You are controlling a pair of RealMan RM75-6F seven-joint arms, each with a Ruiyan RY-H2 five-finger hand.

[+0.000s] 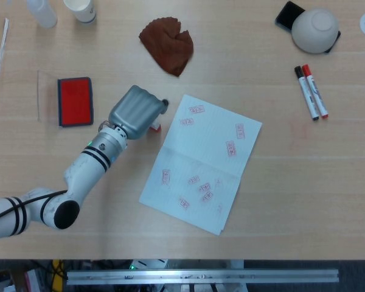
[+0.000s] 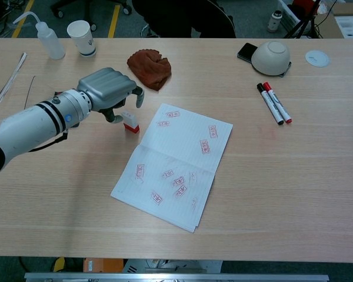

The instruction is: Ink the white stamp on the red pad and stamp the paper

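wooden table [image 2: 294, 176] fills both views. we see left hand [image 2: 109, 94] w/ curled fingers [image 2: 139, 97] arched over white stamp [image 2: 129, 121], upper left of center; grip unclear. stamp stands just beside paper [image 2: 176, 164] edge.

Brown cloth [image 1: 168, 45], white bowl [image 1: 315, 29], two markers [image 1: 311, 91].

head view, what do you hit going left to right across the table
red ink pad → grey left hand → stamped white paper → black marker → red marker
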